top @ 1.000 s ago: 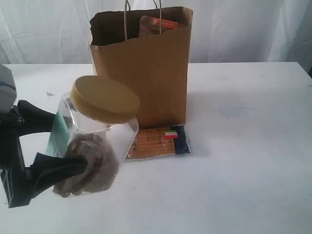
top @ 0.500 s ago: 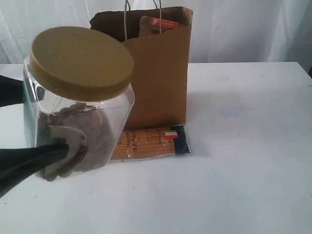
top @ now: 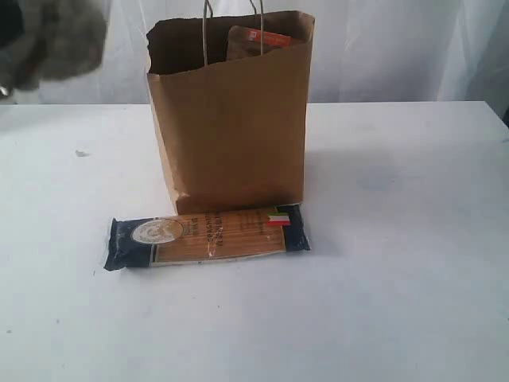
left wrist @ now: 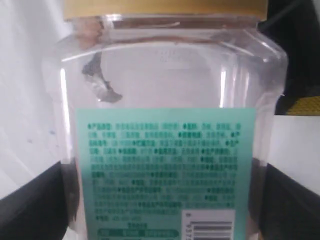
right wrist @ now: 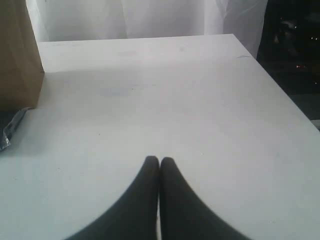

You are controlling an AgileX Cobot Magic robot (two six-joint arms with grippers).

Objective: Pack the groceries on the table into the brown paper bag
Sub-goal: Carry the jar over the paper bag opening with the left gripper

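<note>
Transfer step: the left gripper [left wrist: 162,200] clamps the jar [left wrist: 165,125] by its sides, high above the table [top: 413,239] and left of the paper bag [top: 231,119], which already holds the pouch [top: 258,38]; the right gripper [right wrist: 159,165] hangs closed and empty. Next, the jar probably needs carrying over the bag's open mouth and lowering beside the pouch. 1 spaghetti packet [top: 207,236] lies flat just in front of the bag's base.
</note>
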